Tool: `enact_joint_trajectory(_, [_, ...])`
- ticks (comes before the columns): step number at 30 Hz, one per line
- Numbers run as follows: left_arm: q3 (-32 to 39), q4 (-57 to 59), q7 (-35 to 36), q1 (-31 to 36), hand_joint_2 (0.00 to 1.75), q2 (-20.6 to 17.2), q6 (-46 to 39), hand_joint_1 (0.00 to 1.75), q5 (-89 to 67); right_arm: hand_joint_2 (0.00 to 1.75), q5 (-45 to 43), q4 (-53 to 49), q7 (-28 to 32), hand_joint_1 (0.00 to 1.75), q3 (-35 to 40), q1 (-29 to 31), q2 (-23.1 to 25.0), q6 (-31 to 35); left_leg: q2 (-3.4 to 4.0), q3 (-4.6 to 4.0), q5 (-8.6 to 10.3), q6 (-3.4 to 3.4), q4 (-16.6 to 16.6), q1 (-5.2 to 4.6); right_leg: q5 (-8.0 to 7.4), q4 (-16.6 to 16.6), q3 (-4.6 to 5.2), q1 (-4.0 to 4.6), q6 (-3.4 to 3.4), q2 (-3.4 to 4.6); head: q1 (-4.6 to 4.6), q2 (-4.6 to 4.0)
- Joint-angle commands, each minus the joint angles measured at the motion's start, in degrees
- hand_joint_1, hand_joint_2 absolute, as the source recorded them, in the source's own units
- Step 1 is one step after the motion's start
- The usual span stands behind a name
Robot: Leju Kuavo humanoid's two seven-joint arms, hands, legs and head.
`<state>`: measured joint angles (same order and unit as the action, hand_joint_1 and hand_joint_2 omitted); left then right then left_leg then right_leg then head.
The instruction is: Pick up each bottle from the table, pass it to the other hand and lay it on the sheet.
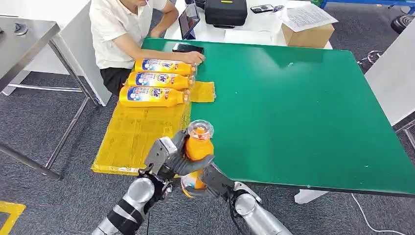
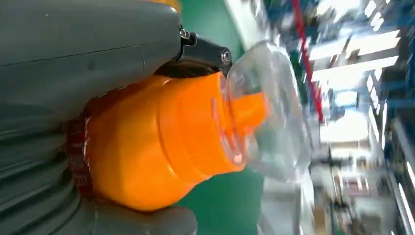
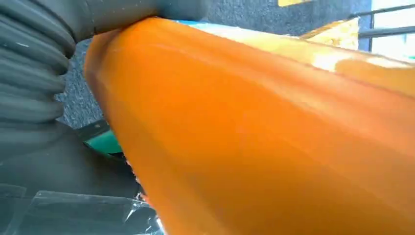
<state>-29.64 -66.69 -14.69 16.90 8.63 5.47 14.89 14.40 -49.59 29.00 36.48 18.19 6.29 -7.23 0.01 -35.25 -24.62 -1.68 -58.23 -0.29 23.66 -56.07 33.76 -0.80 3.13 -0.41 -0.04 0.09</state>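
An orange bottle (image 1: 198, 147) stands upright in the air at the near edge of the green table (image 1: 303, 107), its clear cap pointing up toward the head camera. Both robot hands are on it. The left hand (image 1: 164, 156) wraps the upper body from the left, thumb across the front; the left wrist view confirms the shoulder of the bottle seated against the palm, clear cap and orange nozzle protruding beyond the fingers. The right hand (image 1: 215, 180) grips the lower part from below and to the right; the right wrist view shows the orange body pressed close against that hand's grey cover. Fingers of both hands are closed around the bottle. Three matching bottles lie on their sides, parallel and side by side, on the far end of the yellow sheet (image 1: 132, 137): far bottle (image 1: 164, 66), middle bottle (image 1: 157, 80), near bottle (image 1: 152, 96). A seated person (image 1: 125, 29) at the table's far left corner rests a hand beside a dark phone (image 1: 187, 48). A cardboard box (image 1: 308, 34) stands beyond the table.
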Motion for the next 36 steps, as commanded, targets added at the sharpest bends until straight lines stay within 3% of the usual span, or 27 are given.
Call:
enact_joint_trajectory(1, [-1.0,8.2,2.6,-1.3,1.75,-1.2,8.6,1.75,8.2,1.75,0.6,-1.0,1.6,1.75,5.5,5.9,1.4,-2.2,0.24,0.12,-0.05,0.06,0.0,-0.03,-0.01,0.0,-0.01,-0.03,-0.06,0.26,0.0,0.0])
enact_joint_trajectory(9, [1.0,8.6,4.0,-1.0,1.75,-1.3,10.3,1.75,14.0,1.75,-0.7,-1.2,2.6,1.75,5.4,5.8,1.5,-3.6,0.21,0.14,-0.08,0.08,0.0,-0.02,0.01,0.0,-0.04,-0.03,-0.09,0.24,0.0,0.0])
enact_joint_trajectory(11, [1.8,8.2,3.2,-0.5,1.75,-1.4,7.3,1.75,14.5,1.75,-0.9,-1.5,2.7,1.75,4.8,5.3,1.6,-2.7,0.24,0.22,-0.12,0.11,0.0,0.01,0.02,0.0,-0.11,0.0,-0.12,0.29,0.0,0.0])
enact_joint_trajectory(12, [1.9,7.7,3.1,-0.3,1.75,-1.7,6.4,1.75,14.7,1.75,-1.0,-1.8,2.8,1.52,4.6,5.1,1.7,-2.4,0.16,0.15,-0.08,0.08,0.0,-0.02,0.01,0.0,-0.06,-0.02,-0.09,0.21,0.0,0.0])
enact_joint_trajectory(13, [2.2,7.0,2.5,-0.1,1.75,-1.8,4.5,1.75,14.2,1.75,-1.0,-2.1,2.8,0.89,4.4,4.8,1.7,-2.0,0.08,0.06,-0.04,0.05,0.0,-0.02,-0.01,0.0,-0.01,-0.02,-0.07,0.12,0.02,0.0])
enact_joint_trajectory(14, [2.6,6.0,2.8,-0.1,1.75,-1.8,3.9,1.75,14.9,1.75,-1.5,-2.7,3.0,0.44,4.1,4.5,1.6,-2.0,0.18,0.15,-0.1,0.09,0.0,0.0,0.01,0.0,-0.06,0.0,-0.12,0.23,0.0,0.0])
enact_joint_trajectory(18, [2.5,4.4,3.3,-0.3,1.75,-1.9,2.7,1.75,15.2,1.75,-1.6,-3.2,3.0,0.35,4.0,4.2,1.6,-1.8,0.13,0.1,-0.08,0.09,0.0,0.0,0.01,-0.1,-0.02,-0.01,-0.1,0.16,0.0,0.0])
enact_joint_trajectory(23, [0.0,3.4,2.0,0.3,1.75,-2.0,-2.5,1.75,9.5,1.75,-1.8,-4.4,3.0,0.45,3.6,3.8,1.5,-1.1,0.05,0.1,-0.09,0.1,0.0,0.03,0.06,-0.1,-0.05,0.02,-0.11,0.08,0.02,0.0])
enact_joint_trajectory(26, [-0.9,4.3,1.2,0.3,1.75,-1.8,-4.5,1.75,7.3,1.75,-2.2,-5.5,2.5,0.0,3.1,3.4,1.3,-0.8,0.06,0.18,-0.09,0.1,0.0,0.02,0.06,0.0,-0.13,0.01,-0.11,0.08,0.02,0.0])
enact_joint_trajectory(36, [0.8,-2.0,0.5,-0.1,1.75,-3.5,-4.6,1.75,7.3,1.75,-2.8,-7.2,2.0,0.0,1.5,1.7,1.8,1.3,-0.03,0.06,-0.04,0.09,0.0,0.05,0.04,0.0,-0.01,0.05,-0.1,-0.05,0.0,0.0])
